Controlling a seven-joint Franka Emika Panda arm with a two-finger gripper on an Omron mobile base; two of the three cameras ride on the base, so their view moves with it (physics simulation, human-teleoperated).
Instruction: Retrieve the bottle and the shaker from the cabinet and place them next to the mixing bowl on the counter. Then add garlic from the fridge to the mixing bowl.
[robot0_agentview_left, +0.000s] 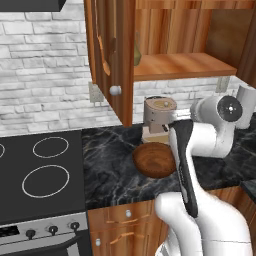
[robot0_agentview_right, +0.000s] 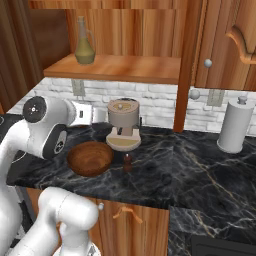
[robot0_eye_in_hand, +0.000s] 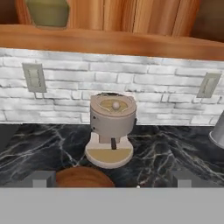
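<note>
The olive-green bottle stands upright on the open cabinet's wooden shelf; its base shows at the top left of the hand view. On the black marble counter, the small dark brown shaker stands just right of the wooden mixing bowl. My gripper is open and empty. It hovers over the bowl's near rim, facing the back wall, well below the bottle. The garlic and the fridge are out of view.
A beige coffee machine stands against the brick wall right behind the bowl. A white paper towel roll stands at the right. The open cabinet door hangs left of the shelf. The stove lies further left.
</note>
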